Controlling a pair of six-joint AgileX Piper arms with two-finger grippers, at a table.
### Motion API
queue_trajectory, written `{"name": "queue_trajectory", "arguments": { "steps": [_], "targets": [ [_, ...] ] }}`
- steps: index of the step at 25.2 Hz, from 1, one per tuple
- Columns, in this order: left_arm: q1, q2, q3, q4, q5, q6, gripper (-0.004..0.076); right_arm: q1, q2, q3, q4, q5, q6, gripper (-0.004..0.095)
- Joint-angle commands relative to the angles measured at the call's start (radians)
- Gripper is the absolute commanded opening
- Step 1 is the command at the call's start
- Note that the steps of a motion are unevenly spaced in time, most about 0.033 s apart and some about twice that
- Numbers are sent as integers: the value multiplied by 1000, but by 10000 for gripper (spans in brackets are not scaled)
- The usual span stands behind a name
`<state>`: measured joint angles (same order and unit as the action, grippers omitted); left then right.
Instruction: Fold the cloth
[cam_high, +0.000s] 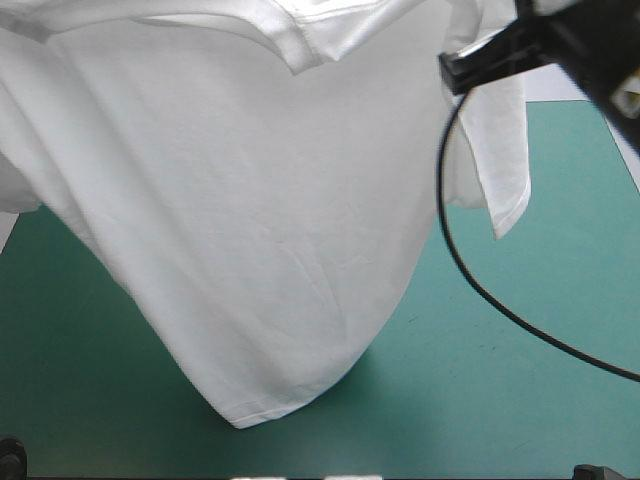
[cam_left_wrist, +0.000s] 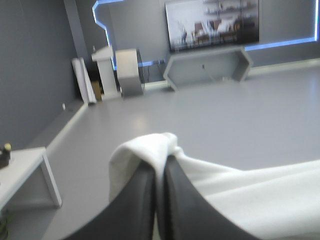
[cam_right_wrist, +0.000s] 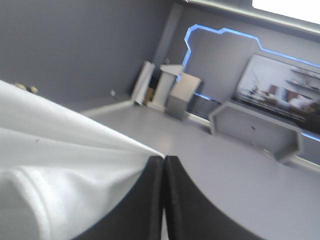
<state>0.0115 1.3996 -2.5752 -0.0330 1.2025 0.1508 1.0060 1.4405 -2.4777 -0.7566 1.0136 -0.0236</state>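
I have the T-shirt (cam_high: 270, 230) hanging in the air over the teal-green tabletop (cam_high: 520, 400), its lowest hem corner dangling toward the near edge. My left pincer (cam_left_wrist: 161, 161) is clenched on a bunched fold of it, and my right pincer (cam_right_wrist: 164, 159) on a thin edge. I judge that thin bite the weak one. A sideways tug could slip it free, and the lopsided hang could lay down creased.

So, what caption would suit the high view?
A white T-shirt, lifted high, hangs spread over the teal-green table.
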Motion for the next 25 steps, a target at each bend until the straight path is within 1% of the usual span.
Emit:
{"name": "queue_trajectory", "arguments": {
  "steps": [1, 3, 6, 9, 11, 13, 16, 17, 19, 23, 24, 25],
  "targets": [
    [3, 52, 109, 55, -66, 7, -10, -30, 72, -24, -225, -3, 39, -18],
    [3, 83, 189, 22, -86, 9, -10, -88, 124, -24, -161, -8, 46, -18],
    [3, 124, 290, -26, -119, 11, -10, -243, 215, -24, 30, -10, 54, -18],
    [3, 158, 392, -23, -187, 11, -10, -408, 303, -24, 219, -10, 61, -18],
    [3, 181, 467, -20, -249, 11, -10, -478, 356, -24, 303, -23, 61, -18],
    [3, 210, 543, -36, -329, 11, -10, -532, 413, -24, 347, -61, 61, -18],
    [3, 257, 637, -78, -447, 11, -10, -584, 500, -24, 353, -112, 87, -18],
    [3, 293, 680, -94, -512, 11, -10, -610, 560, -24, 361, -138, 106, -18],
    [3, 364, 714, -120, -584, 11, -10, -635, 636, -24, 394, -178, 114, -18],
    [3, 517, 724, -131, -636, 5, -8, -639, 780, -24, 409, -222, 142, -18],
    [3, 554, 724, -143, -640, 5, 3, -639, 812, -24, 433, -229, 156, -17],
    [3, 593, 724, -177, -650, 5, 41, -644, 837, -24, 475, -241, 162, -8]
  ]
}}
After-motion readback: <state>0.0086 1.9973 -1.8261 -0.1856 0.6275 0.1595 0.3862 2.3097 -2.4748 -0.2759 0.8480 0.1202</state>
